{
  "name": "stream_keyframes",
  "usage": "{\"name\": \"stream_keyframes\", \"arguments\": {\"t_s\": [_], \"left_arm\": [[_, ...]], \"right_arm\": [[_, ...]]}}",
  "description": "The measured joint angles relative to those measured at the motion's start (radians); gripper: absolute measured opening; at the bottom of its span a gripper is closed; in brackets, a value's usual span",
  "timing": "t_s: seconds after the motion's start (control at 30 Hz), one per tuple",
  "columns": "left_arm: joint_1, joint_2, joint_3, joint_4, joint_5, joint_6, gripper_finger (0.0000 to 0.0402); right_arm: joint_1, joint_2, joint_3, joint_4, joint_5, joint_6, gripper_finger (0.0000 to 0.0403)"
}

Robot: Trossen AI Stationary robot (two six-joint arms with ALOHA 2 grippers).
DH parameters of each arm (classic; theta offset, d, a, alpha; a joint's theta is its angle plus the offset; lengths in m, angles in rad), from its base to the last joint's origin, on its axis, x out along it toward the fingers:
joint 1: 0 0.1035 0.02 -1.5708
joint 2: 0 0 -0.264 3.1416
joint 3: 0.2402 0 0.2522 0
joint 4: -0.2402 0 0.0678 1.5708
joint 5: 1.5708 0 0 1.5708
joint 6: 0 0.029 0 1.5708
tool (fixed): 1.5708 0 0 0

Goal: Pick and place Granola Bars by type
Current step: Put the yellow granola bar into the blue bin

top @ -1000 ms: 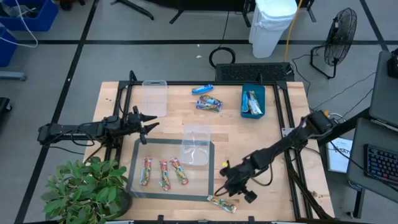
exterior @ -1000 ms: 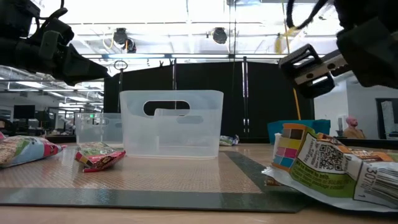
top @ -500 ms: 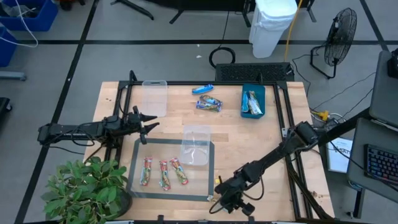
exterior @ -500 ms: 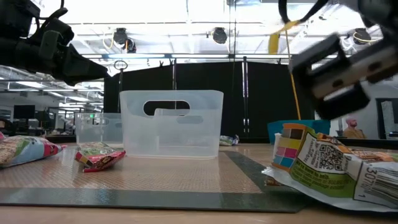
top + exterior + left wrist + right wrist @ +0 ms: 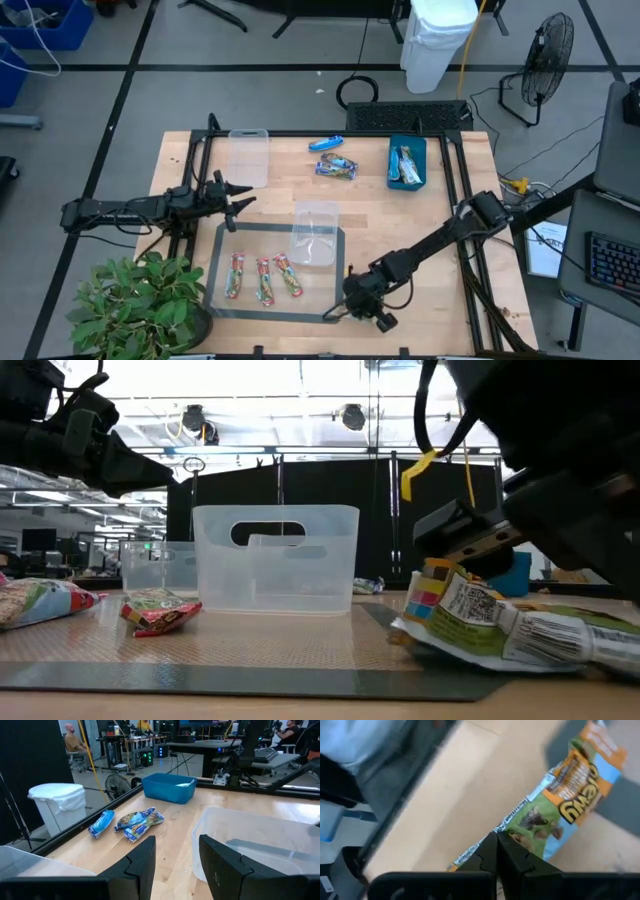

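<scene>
Fingers of my right gripper (image 5: 496, 851) are pressed together on the end of a granola bar (image 5: 555, 807), at the grey mat's (image 5: 222, 303) front right corner. Only the low view shows its barcode side (image 5: 500, 622). My left gripper (image 5: 238, 197) hovers half apart beside the mat. Three red bars (image 5: 263, 277) lie on it, blue-wrapped bars and bins beyond.
</scene>
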Motion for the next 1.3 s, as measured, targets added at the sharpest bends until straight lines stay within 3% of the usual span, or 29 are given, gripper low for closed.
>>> {"name": "stream_keyframes", "arguments": {"t_s": [0.4,0.63,1.03,1.3], "left_arm": [[0.000,0.000,0.000,0.000,0.000,0.000,0.0157],[0.000,0.000,0.000,0.000,0.000,0.000,0.0157],[0.000,0.000,0.000,0.000,0.000,0.000,0.0157],[0.000,0.000,0.000,0.000,0.000,0.000,0.0157]], "right_arm": [[-0.012,-0.128,-0.004,-0.411,0.392,0.140,0.0000],[-0.023,-0.152,-0.004,-0.597,0.533,0.259,0.0000],[-0.046,-0.155,-0.019,-0.537,0.576,0.188,0.0000],[-0.008,-0.244,-0.020,-0.514,0.655,0.161,0.0000]]}}
